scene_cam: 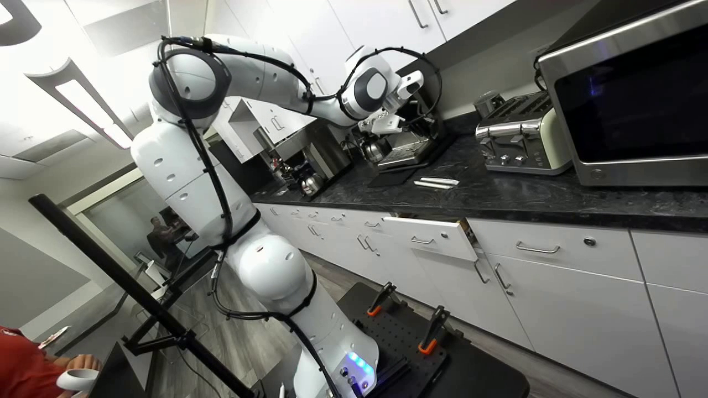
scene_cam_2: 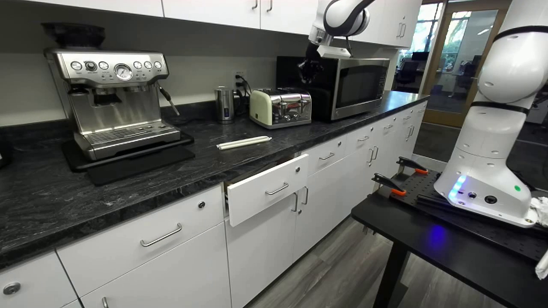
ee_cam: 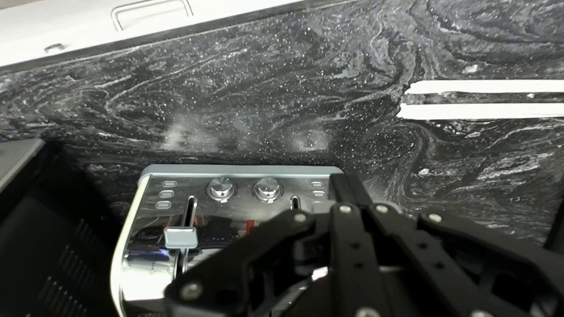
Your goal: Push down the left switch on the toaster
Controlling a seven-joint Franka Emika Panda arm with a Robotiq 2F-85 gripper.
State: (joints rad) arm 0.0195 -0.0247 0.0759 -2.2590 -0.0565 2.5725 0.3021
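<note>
The silver toaster [scene_cam_2: 289,109] with cream sides stands on the dark counter beside the microwave. It also shows in an exterior view [scene_cam: 511,145] and in the wrist view [ee_cam: 246,185], where its front faces the top of the picture. The wrist view shows one lever [ee_cam: 180,237], on the microwave side. The other lever is hidden behind my gripper; only the end of its slot [ee_cam: 295,202] shows. My gripper [ee_cam: 350,178] is shut and empty, its fingertips together over the toaster's corner away from the microwave. In an exterior view the gripper [scene_cam_2: 307,77] hangs above the toaster's level, apart from it.
The microwave [scene_cam_2: 361,87] stands close to the toaster. A metal canister [scene_cam_2: 224,105] is on its other side, with the coffee machine [scene_cam_2: 115,102] further along. Two white sticks [scene_cam_2: 244,142] lie on the counter. A drawer [scene_cam_2: 267,188] below stands open.
</note>
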